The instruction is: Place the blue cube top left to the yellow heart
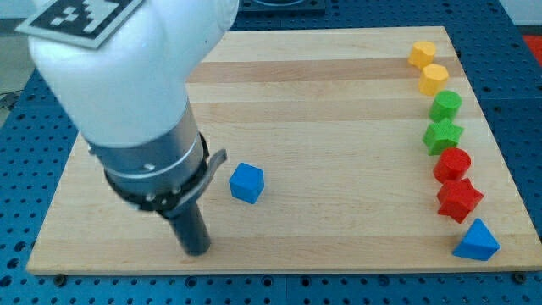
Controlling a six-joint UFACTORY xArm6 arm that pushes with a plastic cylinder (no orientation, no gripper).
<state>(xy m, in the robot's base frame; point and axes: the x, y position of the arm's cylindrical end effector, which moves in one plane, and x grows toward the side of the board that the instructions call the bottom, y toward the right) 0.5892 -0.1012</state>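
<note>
One view only. My tip (pixel 196 251) rests bare at lower left of frame, holding nothing, just beside the blue cube (pixel 247 183), apparently staged to push it toward the yellow heart (pixel 421 54), upper right.

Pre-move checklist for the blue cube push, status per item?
1. My tip visible: ok, on the board at the view's lower left.
2. Blue cube located: ok, up and right of my tip.
3. Tip touching cube: not ok, a gap shows.
4. Yellow heart identified: cannot tell; two yellow blocks at the view's top right, shapes unclear.
5. Straight run toward them free of blocks: ok.
</note>
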